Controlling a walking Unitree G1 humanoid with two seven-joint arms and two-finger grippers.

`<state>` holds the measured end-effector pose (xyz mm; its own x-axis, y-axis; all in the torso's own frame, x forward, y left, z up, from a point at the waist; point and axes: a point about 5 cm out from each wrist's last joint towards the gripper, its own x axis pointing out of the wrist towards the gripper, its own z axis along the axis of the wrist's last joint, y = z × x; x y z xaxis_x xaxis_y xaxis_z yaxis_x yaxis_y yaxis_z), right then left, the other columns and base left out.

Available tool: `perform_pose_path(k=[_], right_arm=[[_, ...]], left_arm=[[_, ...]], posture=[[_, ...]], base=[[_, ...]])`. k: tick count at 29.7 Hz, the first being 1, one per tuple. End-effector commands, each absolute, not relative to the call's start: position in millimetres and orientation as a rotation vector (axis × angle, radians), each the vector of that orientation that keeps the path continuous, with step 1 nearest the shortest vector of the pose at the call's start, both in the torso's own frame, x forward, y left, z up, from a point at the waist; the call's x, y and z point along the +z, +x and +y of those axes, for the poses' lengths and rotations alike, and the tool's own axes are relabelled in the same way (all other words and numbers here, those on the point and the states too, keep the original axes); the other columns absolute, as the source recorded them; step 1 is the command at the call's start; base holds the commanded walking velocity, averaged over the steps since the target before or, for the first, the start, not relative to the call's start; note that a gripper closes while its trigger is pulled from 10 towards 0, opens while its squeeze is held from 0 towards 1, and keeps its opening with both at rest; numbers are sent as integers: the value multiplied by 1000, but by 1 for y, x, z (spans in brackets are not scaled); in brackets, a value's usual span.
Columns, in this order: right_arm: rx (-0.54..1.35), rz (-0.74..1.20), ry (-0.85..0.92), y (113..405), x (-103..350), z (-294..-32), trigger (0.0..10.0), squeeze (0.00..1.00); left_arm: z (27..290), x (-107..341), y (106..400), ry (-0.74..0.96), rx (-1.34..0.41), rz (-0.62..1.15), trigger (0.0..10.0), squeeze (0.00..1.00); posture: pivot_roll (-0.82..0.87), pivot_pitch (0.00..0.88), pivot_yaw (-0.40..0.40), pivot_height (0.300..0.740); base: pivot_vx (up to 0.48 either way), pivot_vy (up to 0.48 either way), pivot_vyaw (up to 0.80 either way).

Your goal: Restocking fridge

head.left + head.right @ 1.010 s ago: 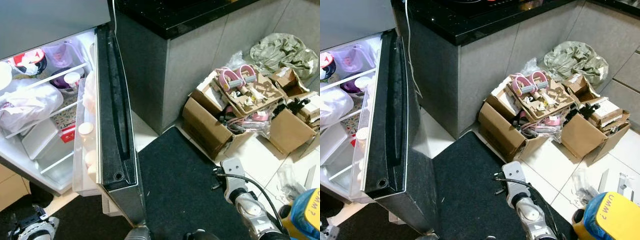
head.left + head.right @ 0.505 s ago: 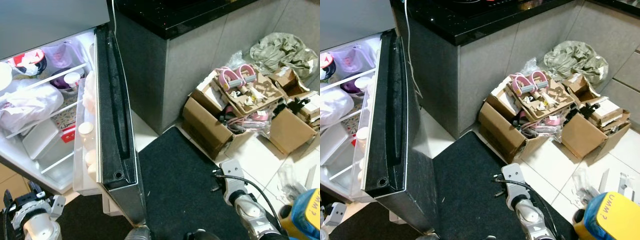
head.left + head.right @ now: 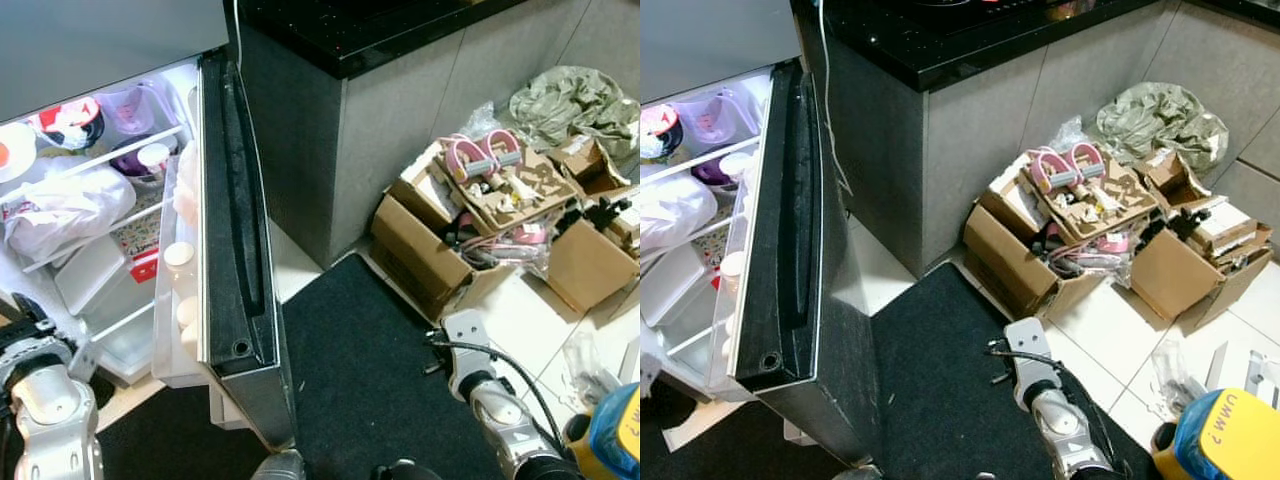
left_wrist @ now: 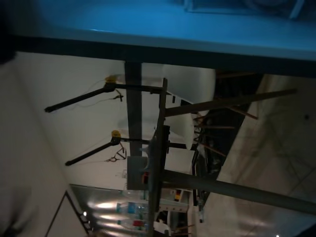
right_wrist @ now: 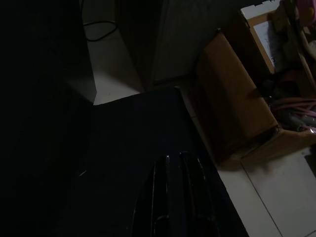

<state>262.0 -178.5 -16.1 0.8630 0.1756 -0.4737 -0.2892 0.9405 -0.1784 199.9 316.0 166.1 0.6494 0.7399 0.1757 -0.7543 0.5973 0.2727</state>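
Here your fridge (image 3: 100, 240) stands open at the left, its door (image 3: 235, 230) swung out edge-on toward you, so the shelves are reachable. The left gripper (image 3: 30, 345) sits low before the shelves; its fingers' spread can't be told. The right gripper (image 5: 173, 197) hangs over the black mat (image 3: 370, 370), fingers narrow, holding nothing. Cardboard boxes (image 3: 480, 230) crowd the floor.

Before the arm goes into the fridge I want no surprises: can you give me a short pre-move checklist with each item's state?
1. Fridge door open: ok.
2. Left arm raised near the lower shelf: ok.
3. Left pincer holding an item to stock: cannot tell.
4. Free room on the shelves: not ok up top, where a white bag and tubs crowd it.
5. Right pincer shut, low over the black mat: ok.
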Motion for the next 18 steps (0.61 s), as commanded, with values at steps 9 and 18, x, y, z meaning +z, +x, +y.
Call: perform_pose_path(k=[9, 18], right_arm=[[231, 488, -252, 262, -17, -186, 10000, 0], [246, 490, -260, 258, -20, -184, 10000, 0]], left_arm=[[308, 219, 212, 414, 830, -234, 10000, 0], [294, 248, 219, 460, 768, -368, 10000, 0]], posture=[[117, 114, -38, 740], [97, 77, -28, 740]], base=[[0, 0, 0], [0, 0, 0]])
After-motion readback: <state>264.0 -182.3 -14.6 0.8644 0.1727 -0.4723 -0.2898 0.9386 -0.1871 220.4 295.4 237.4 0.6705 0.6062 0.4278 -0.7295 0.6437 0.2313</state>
